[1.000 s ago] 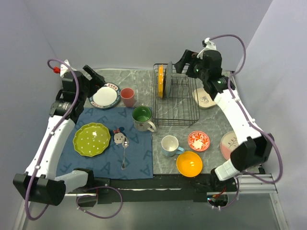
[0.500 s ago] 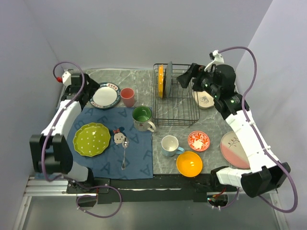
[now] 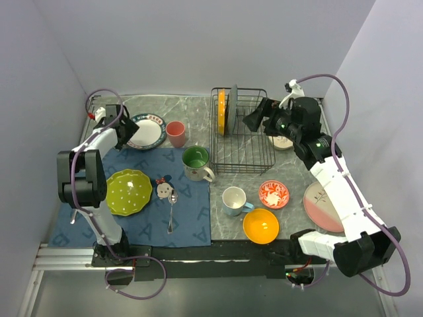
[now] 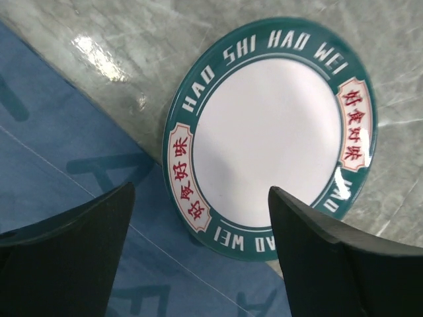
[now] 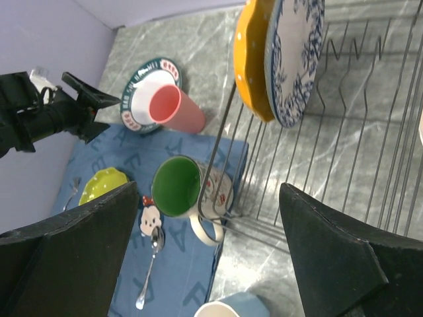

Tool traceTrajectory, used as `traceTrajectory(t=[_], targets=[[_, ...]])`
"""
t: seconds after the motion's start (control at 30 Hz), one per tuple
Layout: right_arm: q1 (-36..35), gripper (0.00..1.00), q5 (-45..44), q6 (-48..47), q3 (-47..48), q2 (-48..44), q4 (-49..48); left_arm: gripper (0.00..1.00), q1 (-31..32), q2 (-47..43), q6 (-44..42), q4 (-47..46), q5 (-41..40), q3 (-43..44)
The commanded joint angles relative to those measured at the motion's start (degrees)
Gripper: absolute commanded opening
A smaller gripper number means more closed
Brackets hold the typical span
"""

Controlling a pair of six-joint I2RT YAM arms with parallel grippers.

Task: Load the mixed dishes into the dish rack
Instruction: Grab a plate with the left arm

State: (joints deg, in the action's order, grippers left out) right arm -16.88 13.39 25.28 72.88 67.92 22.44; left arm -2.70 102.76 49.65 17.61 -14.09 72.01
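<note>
Near edge: orange bowl (image 3: pixel 260 225), then blue mat (image 3: pixel 195 198) w/ big "A" letters printed on it. Further back, left gripper (image 4: pixel 199 198) hangs wide open, empty, right above the green-rim plate (image 4: pixel 277 125). Rim reads "HAO SHI HAO WEI" + red Chinese chars, and one edge lies on the mat. Right gripper (image 5: pixel 210 191) is also open, nothing held, over the dish rack (image 3: pixel 243 170) at the back. Orange plate (image 3: pixel 221 112) & blue-patterned plate (image 5: pixel 297 53) stand upright in its left-end slots.

Two white-shelled arms (image 3: pixel 338 185), black joints, looping purple cables (image 3: pixel 322 75), black wedge-shaped pincer fingers (image 4: pixel 66 261).
</note>
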Motion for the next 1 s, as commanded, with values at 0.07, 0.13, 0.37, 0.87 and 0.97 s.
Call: traceTrajectory(t=[0.07,0.13,0.37,0.87,0.97], targets=[[-0.3,0.93,0.4,0.8,-0.9,-2.6,0.8,0.77,-1.5,1.6,-0.2,-5.5,4.2,-1.6],[-0.3,0.93,0.2,0.6,-0.6,-2.6,1.1,0.74,-1.8,2.7,-0.1,-5.9,4.4,-1.6],[-0.3,0.93,-1.0,0.5,-0.3,-2.4,1.8,0.67,-2.4,5.8,-0.1,-7.3,6.4,-1.9],[-0.4,0.91,-1.3,0.9,0.0,-1.9,2.1,0.55,-2.8,5.7,1.3,-14.7,8.8,-7.6],[-0.4,0.91,-1.4,1.3,-0.1,-1.8,1.9,0.52,-2.9,4.6,1.6,-15.1,8.6,-8.8]])
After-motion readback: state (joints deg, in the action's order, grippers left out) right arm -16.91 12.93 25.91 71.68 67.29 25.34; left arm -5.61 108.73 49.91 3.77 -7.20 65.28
